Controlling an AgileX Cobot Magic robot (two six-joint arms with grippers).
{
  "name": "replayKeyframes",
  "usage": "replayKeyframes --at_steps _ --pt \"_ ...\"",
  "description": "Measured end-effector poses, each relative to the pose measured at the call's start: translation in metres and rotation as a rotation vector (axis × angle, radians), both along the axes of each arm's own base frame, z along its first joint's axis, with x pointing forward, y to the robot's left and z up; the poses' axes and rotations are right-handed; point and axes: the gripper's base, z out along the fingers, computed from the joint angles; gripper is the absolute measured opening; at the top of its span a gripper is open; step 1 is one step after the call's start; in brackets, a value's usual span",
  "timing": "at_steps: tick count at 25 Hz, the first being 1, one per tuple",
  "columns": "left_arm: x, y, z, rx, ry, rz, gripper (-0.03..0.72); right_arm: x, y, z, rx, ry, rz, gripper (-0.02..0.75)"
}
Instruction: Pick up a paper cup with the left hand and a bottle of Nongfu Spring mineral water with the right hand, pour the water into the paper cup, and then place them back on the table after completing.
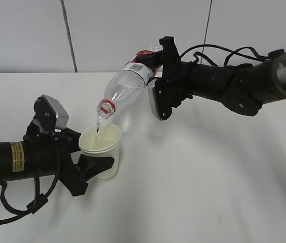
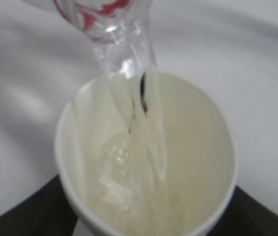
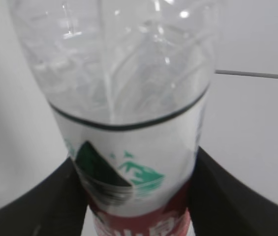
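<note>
My left hand's gripper is shut on the white paper cup, held upright just above the white table. My right hand's gripper is shut on the labelled part of the clear Nongfu Spring bottle, tilted neck-down to the left. The red-ringed bottle mouth hangs over the cup's rim. Clear water streams into the cup in the left wrist view, black fingers at both sides. The right wrist view shows the bottle between black fingers.
A white panelled wall stands behind the table's far edge. Black cables loop below the left arm, and more run along the right arm. Bare tabletop lies at the front right.
</note>
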Motion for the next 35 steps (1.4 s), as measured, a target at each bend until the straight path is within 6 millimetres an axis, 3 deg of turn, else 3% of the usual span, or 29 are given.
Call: replayKeyframes --at_steps 35 --pt "0.0047 0.0010 0.0042 -0.028 -0.044 0.045 0.440 -0.0004 0.0004 0.0037 0.032 0.000 0.001 0.414"
